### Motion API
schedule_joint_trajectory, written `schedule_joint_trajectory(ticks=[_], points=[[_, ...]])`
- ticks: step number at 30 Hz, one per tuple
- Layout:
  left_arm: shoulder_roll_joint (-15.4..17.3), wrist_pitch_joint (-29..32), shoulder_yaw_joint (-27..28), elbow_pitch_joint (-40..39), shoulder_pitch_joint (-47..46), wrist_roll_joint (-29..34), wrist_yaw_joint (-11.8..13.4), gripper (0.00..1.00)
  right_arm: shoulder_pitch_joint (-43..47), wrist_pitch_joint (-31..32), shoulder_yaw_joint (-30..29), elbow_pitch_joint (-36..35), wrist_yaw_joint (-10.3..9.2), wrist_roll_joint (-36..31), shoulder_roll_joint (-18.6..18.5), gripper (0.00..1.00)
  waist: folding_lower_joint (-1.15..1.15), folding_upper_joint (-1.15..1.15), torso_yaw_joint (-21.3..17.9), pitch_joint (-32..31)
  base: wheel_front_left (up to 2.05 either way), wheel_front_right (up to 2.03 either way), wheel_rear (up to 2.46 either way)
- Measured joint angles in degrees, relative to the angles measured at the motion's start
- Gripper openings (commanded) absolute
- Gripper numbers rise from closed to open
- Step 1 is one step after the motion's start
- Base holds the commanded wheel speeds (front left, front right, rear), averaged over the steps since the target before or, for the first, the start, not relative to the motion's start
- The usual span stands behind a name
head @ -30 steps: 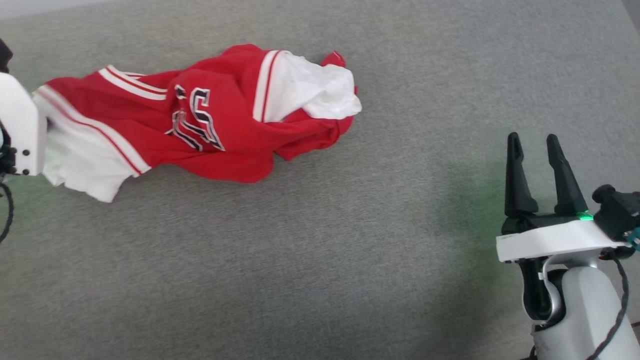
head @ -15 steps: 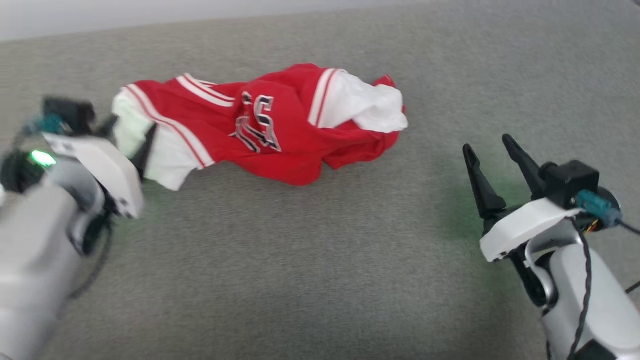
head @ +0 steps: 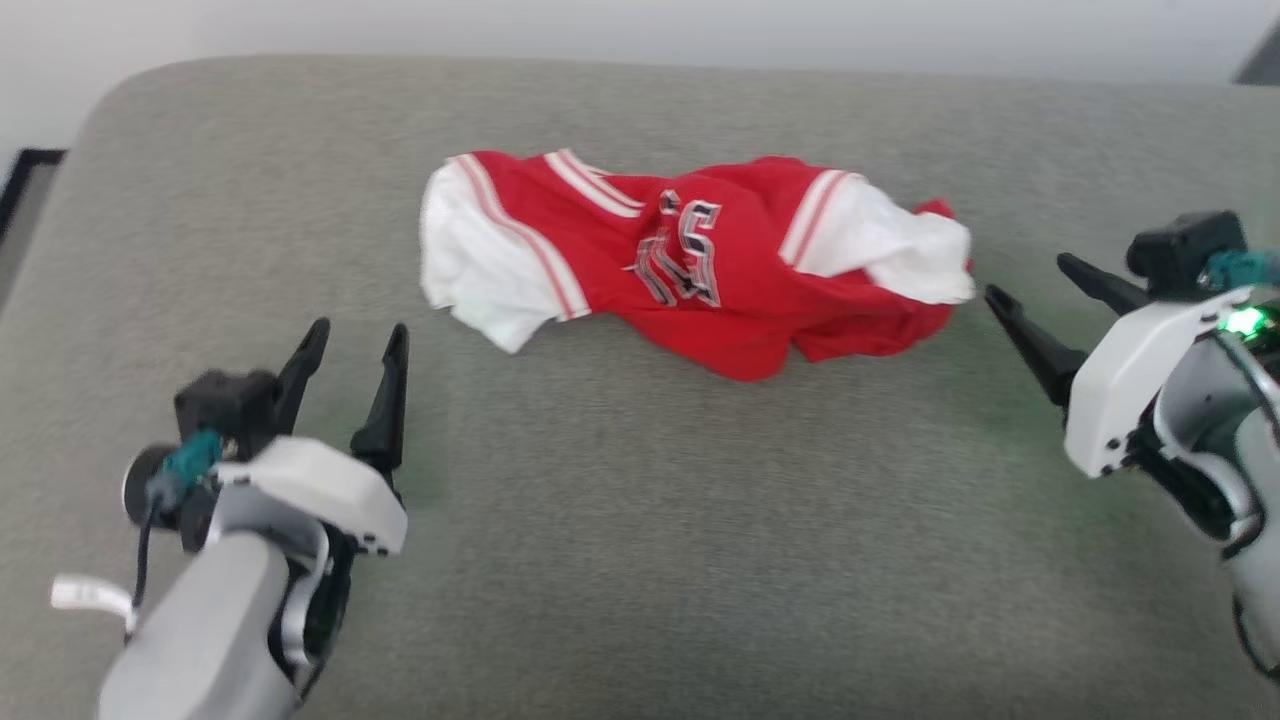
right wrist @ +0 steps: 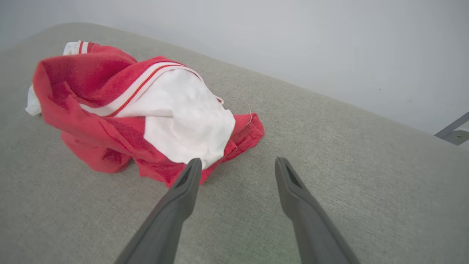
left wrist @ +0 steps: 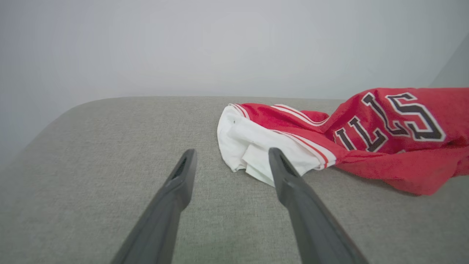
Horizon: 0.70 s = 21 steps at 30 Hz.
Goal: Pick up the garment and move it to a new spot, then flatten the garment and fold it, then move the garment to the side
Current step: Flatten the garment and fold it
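Left hand (head: pixel 360 328) (left wrist: pixel 231 151) is nearest the camera, on the near-left side of the garment (head: pixel 720 270) (left wrist: pixel 384 161) (right wrist: pixel 110 110). Its fingers are spread wide with nothing in them, pointing toward the garment's white sleeve (head: pixel 480 260) (left wrist: pixel 253 143) and apart from it in the head view.

Right hand (head: pixel 1026 275) (right wrist: pixel 238 160) sits at the garment's right end, also wide open and empty. One fingertip (head: pixel 992 294) is just beside the white sleeve's end; I cannot tell if it touches.

The garment lies loose and crumpled on the grey fabric bench (head: pixel 640 560) (left wrist: pixel 91 146) (right wrist: pixel 329 146), between the two hands and held by neither. It is stretched left to right, not flat, red body bunched in folds. Navy white-outlined letters (head: pixel 685 255) (left wrist: pixel 388 121) sit creased mid-garment, only partly readable. The second white sleeve (head: pixel 890 250) (right wrist: pixel 183 121) drapes over the garment's right end, with striped trim along its seam.

Beyond the garment is a bare strip of bench up to its rounded far edge, then a pale wall (head: pixel 600 25) (left wrist: pixel 220 44)
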Motion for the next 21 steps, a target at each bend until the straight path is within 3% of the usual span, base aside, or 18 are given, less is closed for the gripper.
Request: schedule_joint_trajectory(ticks=[3, 9, 15, 21], points=[[-1.88, 0.00, 5.84, -6.05, 6.00, 5.90, 1.15, 1.00, -1.76, 5.45, 1.68, 0.16, 0.00, 4.91, -2.44, 1.00, 0.00, 0.00, 2.40, -0.21, 0.00, 0.00, 0.00], [-6.15, 0.00, 14.95, -16.73, 14.83, 16.51, 1.08, 1.00, -5.77, 14.70, 4.61, 1.60, 0.00, 12.46, -6.49, 1.00, 0.00, 0.00, 6.13, -0.01, 0.00, 0.00, 0.00], [-10.91, 0.00, 19.75, -21.95, 20.85, 23.25, -1.51, 1.00, -9.43, 20.04, 6.60, 4.09, -0.01, 16.40, -7.94, 1.00, 0.00, 0.00, 7.85, 1.30, 0.00, 0.00, 0.00], [-14.80, 0.00, 23.82, -24.14, 22.88, 26.13, -4.56, 1.00, -11.96, 22.81, 7.15, 5.35, -0.01, 18.94, -8.23, 1.00, 0.00, 0.00, 8.11, 2.82, 0.00, 0.00, 0.00]])
